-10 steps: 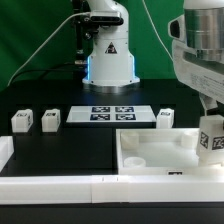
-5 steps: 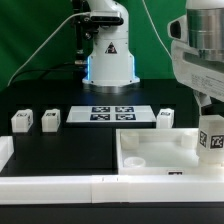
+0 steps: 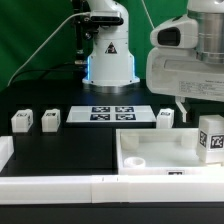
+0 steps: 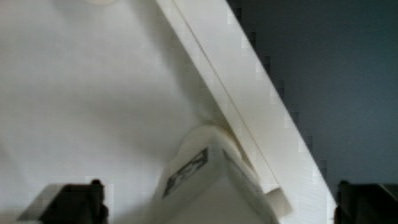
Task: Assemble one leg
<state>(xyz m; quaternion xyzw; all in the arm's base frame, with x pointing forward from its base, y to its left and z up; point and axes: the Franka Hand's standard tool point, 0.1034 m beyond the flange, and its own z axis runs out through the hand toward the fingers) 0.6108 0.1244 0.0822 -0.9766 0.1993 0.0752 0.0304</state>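
Note:
A leg (image 3: 211, 137), a small white square post with a tag on its face, stands upright at the right corner of the large white panel (image 3: 150, 150). My gripper (image 3: 200, 108) hangs just above it, open, touching nothing. In the wrist view the leg (image 4: 222, 175) sits between the two dark fingertips (image 4: 71, 202), with a clear gap on each side, on the white panel (image 4: 89, 90). Three more legs (image 3: 22, 121), (image 3: 50, 119), (image 3: 166, 118) lie on the black table.
The marker board (image 3: 110, 113) lies in the middle at the back, in front of the arm's base (image 3: 108, 55). A white rail (image 3: 60, 186) runs along the front edge, and a white block (image 3: 5, 152) sits at the exterior view's left.
The gripper has let go of the leg, shifting toward the exterior view's left. The leg stays standing on the panel's right corner.

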